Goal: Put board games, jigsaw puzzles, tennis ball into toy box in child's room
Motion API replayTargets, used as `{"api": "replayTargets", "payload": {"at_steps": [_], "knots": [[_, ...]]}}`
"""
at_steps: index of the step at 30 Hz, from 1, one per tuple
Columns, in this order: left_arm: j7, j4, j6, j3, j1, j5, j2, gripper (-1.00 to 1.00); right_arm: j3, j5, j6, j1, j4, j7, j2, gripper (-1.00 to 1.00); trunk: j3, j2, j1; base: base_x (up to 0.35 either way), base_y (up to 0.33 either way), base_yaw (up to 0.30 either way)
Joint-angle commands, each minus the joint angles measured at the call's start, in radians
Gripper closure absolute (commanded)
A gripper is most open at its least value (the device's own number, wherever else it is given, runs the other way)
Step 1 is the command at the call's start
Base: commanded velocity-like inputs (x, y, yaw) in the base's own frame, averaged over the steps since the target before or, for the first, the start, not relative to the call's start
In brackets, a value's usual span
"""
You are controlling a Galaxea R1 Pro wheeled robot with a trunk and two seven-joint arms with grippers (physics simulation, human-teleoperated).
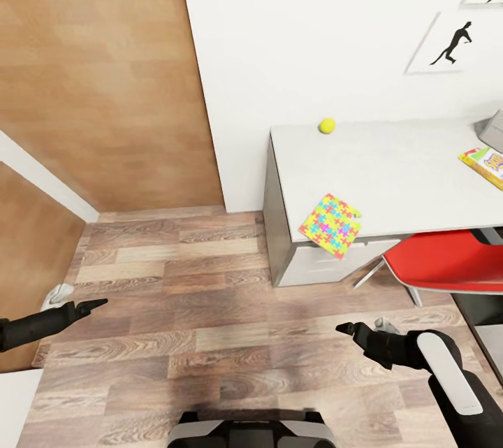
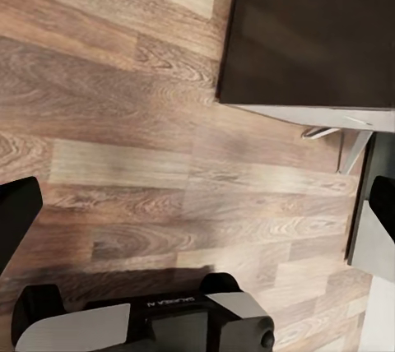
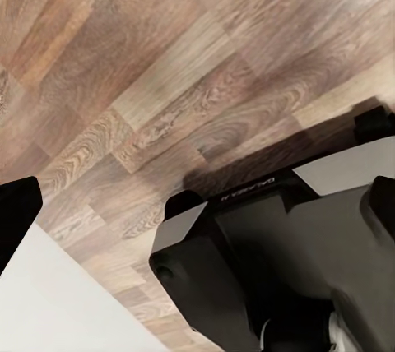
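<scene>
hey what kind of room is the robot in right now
Probably a child's bedroom or playroom: a white desk holds a jigsaw puzzle and a tennis ball, a red chair sits under it, and silhouette pictures hang above the wood-plank floor.

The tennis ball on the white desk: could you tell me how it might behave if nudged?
The tennis ball is round and sits free on the flat table, so it would probably roll. It lies near the wall-side edge, so the wall may stop it there.

tennis ball (image 1: 326, 126) at table (image 1: 391, 175) back, jigsaw puzzle (image 1: 330, 225) overhanging front
</scene>
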Motion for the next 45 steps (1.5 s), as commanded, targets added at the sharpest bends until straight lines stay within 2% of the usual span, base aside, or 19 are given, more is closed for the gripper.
{"api": "replayTargets", "payload": {"at_steps": [1,45], "knots": [[-0.002,0.0,0.007,0.001,-0.001,0.003,0.0,-1.0,0.0,-0.01,0.003,0.0,-0.002,-0.01,0.0,-1.0,0.0,-0.002,0.001,0.0,0.0,-0.002],[0.004,0.0,-0.006,-0.001,-0.001,0.002,-0.008,-1.0,0.002,-0.011,0.002,0.0,0.001,-0.01,0.006,-1.0,0.073,-0.002,0.001,0.0,0.0,0.0]]}}
